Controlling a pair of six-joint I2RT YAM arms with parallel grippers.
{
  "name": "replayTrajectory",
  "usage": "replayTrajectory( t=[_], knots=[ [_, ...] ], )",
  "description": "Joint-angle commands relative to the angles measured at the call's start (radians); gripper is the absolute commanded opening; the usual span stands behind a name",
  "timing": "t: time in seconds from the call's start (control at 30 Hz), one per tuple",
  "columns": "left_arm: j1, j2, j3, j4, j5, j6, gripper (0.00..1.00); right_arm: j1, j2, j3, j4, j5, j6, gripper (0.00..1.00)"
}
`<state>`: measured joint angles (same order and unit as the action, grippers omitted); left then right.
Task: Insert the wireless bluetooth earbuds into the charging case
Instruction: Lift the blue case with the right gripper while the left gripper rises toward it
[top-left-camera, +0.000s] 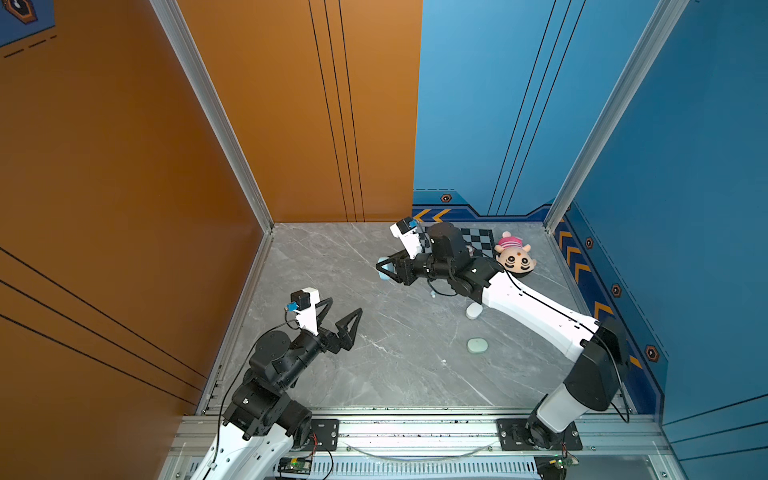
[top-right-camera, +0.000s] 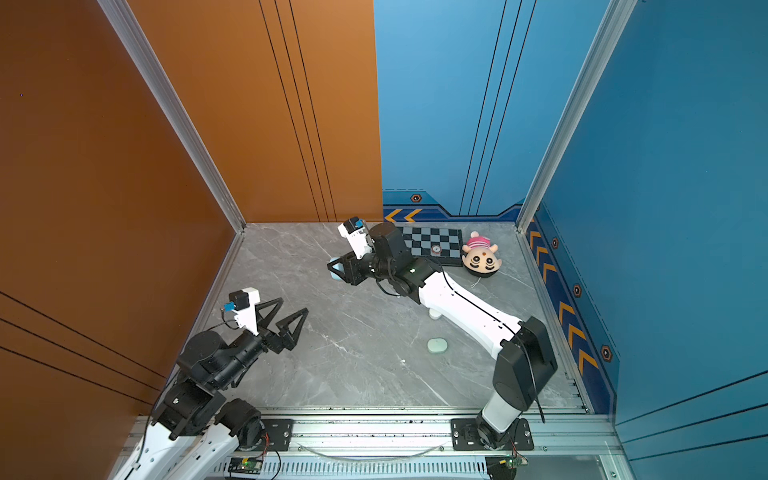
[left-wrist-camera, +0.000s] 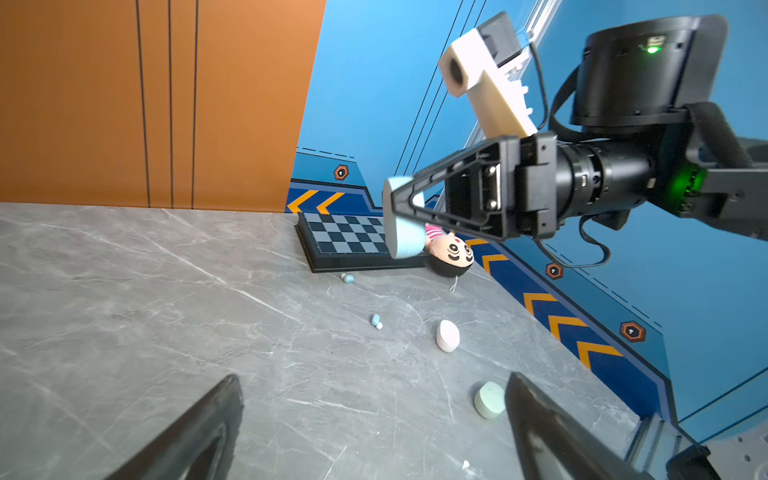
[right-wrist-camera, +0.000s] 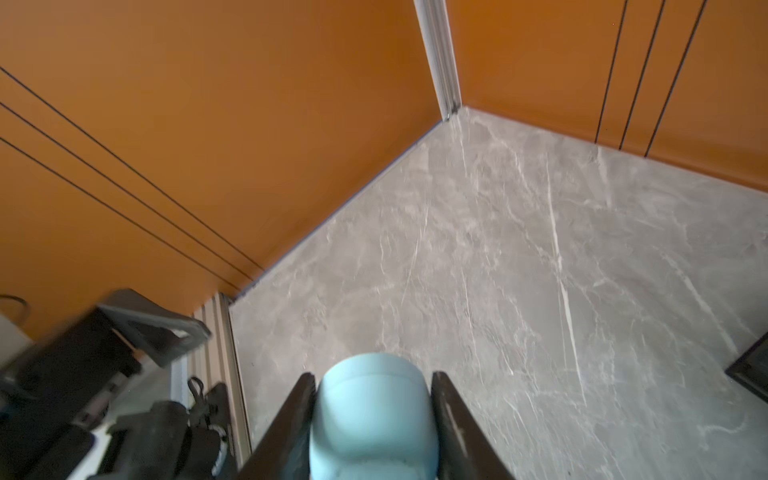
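My right gripper (right-wrist-camera: 374, 376) is shut on a pale blue pebble-shaped charging case (right-wrist-camera: 372, 415), held sideways above the table's far middle (top-left-camera: 384, 270) (top-right-camera: 334, 268); the case's lid looks closed. Two pale blue earbuds (left-wrist-camera: 348, 278) (left-wrist-camera: 376, 321) lie on the grey table below and behind that arm; one earbud (top-left-camera: 433, 294) shows faintly in a top view. A white case (left-wrist-camera: 447, 336) and a mint green case (left-wrist-camera: 490, 400) rest on the table to the right. My left gripper (top-left-camera: 345, 305) (left-wrist-camera: 374, 378) hovers open and empty at the left.
A checkered board (top-right-camera: 432, 245) and a plush doll head (top-left-camera: 514, 255) lie at the back right. The right arm (top-left-camera: 536, 311) stretches across the table's right half. Walls close in the left, back and right sides. A tiny white speck (top-left-camera: 444, 361) lies near the mint case.
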<state>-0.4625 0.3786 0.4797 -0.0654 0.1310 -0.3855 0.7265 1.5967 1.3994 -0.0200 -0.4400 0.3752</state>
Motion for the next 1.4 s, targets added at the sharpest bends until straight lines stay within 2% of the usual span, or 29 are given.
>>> replayTrajectory(
  t=[0.0,0.27,0.37,0.47,0.67,0.87,1.37],
  knots=[
    [-0.035,0.041,-0.008,0.26,0.054,-0.019,0.98,-0.001,-0.049,-0.103,0.405,0.035,0.311,0.15],
    [-0.162,0.12,0.062,0.296,-0.082,0.159,0.99,0.018,-0.096,-0.216,0.613,0.021,0.476,0.13],
    [-0.193,0.152,0.093,0.297,-0.131,0.236,0.95,0.03,-0.095,-0.233,0.679,0.025,0.521,0.13],
    [-0.208,0.193,0.134,0.296,-0.174,0.301,0.89,0.048,-0.087,-0.231,0.714,0.015,0.549,0.13],
    [-0.236,0.258,0.176,0.326,-0.291,0.403,0.87,0.072,-0.085,-0.224,0.716,-0.017,0.556,0.13],
    [-0.252,0.303,0.216,0.334,-0.302,0.46,0.78,0.076,-0.098,-0.229,0.706,-0.029,0.556,0.13],
    [-0.252,0.422,0.263,0.428,-0.312,0.501,0.59,0.085,-0.106,-0.229,0.699,-0.058,0.556,0.12]
  ],
)
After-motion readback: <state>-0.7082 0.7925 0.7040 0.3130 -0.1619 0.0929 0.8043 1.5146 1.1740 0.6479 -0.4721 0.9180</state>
